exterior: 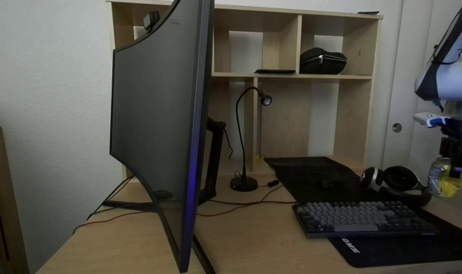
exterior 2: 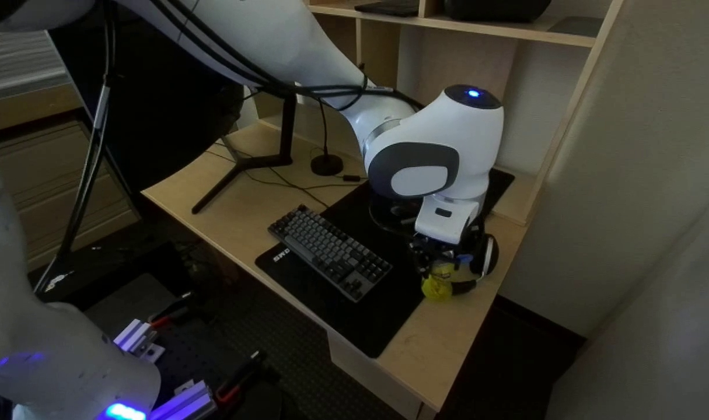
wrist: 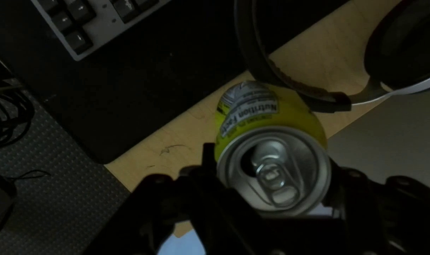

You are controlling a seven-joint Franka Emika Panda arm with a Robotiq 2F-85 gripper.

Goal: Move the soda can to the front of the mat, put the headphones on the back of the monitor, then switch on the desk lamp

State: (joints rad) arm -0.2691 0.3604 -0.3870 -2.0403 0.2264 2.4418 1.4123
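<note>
My gripper is shut around the upper part of the yellow-green soda can. In both exterior views the can is at the desk's right side, beside the mat; whether it touches the desk is unclear. The black mat lies under the keyboard. The headphones lie close to the can, partly over the mat edge; their cup also shows in the wrist view. The big curved monitor stands at the left. The desk lamp stands behind it, showing no glow.
The keyboard lies across the mat. Cables run over the desk between monitor and mat. A wooden shelf holds a black case. The robot arm reaches over the mat.
</note>
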